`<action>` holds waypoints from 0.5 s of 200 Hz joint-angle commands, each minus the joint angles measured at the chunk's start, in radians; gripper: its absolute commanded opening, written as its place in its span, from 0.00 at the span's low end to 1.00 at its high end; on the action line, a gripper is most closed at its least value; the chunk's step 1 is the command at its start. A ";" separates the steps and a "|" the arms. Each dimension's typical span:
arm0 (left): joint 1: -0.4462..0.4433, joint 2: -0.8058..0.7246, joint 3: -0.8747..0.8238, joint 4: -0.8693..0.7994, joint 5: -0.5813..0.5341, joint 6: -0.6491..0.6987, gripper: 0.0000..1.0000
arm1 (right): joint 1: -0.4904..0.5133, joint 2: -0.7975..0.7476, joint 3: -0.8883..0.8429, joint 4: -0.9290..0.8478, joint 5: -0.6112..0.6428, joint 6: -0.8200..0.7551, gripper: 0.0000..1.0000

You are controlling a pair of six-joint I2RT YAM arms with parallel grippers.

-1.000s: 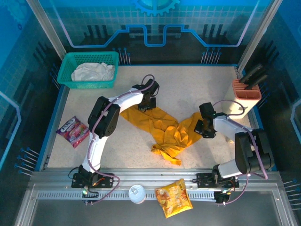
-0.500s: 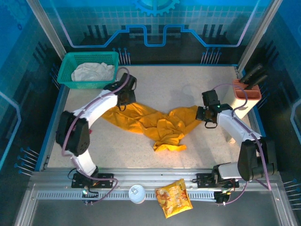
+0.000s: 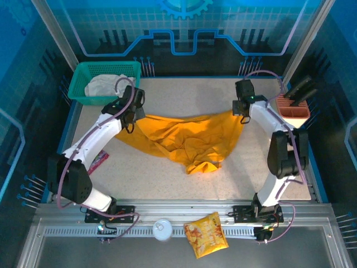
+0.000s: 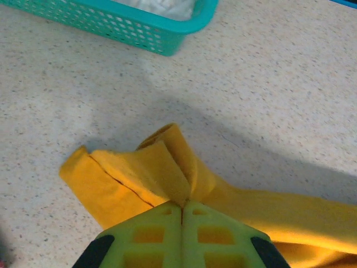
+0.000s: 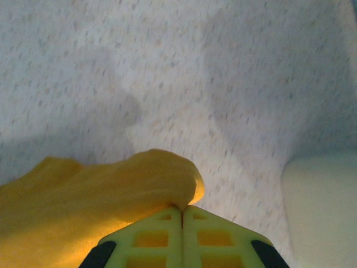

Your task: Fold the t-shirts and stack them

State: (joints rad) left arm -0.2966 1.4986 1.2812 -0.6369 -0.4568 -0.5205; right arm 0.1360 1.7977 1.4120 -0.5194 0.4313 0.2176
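Speckled and pale, the worktop (image 3: 189,95) lay inside a blue-lit enclosure. The left claw (image 3: 133,113) was clenched on the bunched left corner of the mustard t-shirt (image 3: 184,137), its green fingers (image 4: 162,223) pressed together with folds of cloth pinched at their tips, near the teal basket (image 3: 106,100). The right claw (image 3: 241,108) was clamped in the same way on the shirt's right corner, toward the far right of the worktop. Between the two claws the shirt spread across, its far edge fairly taut and the rest sagging in creases to a crumpled point nearer the arm bases. The off-white t-shirt (image 3: 106,85) lay heaped in the basket at the far left. A peach holder (image 3: 293,109) stood right of the right claw. A snack packet (image 3: 206,234) and a white lid (image 3: 162,229) lay on the near rail.
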 commanded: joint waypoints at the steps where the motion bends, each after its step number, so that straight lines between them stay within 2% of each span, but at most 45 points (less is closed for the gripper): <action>1: 0.019 0.026 -0.008 0.055 -0.043 0.037 0.00 | -0.028 0.100 0.166 -0.022 0.041 -0.060 0.00; 33: 0.023 0.136 0.054 0.138 -0.005 0.058 0.00 | -0.037 0.260 0.401 -0.085 0.056 -0.078 0.00; 60: 0.021 0.254 0.133 0.175 0.064 0.066 0.00 | -0.038 0.366 0.528 -0.116 0.044 -0.085 0.00; 69: 0.021 0.290 0.159 0.183 0.083 0.067 0.00 | -0.038 0.391 0.559 -0.131 0.032 -0.078 0.05; 79: 0.020 0.330 0.182 0.194 0.101 0.069 0.00 | -0.039 0.405 0.571 -0.146 0.012 -0.067 0.16; 92: 0.020 0.369 0.202 0.209 0.122 0.070 0.00 | -0.038 0.395 0.544 -0.142 -0.023 -0.044 0.31; 100: 0.019 0.387 0.212 0.217 0.130 0.071 0.02 | -0.038 0.376 0.512 -0.132 -0.048 -0.027 0.36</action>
State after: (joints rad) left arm -0.2806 1.8385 1.4368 -0.4706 -0.3851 -0.4683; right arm 0.1101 2.1834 1.9438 -0.6113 0.4412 0.1616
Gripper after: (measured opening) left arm 0.054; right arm 0.305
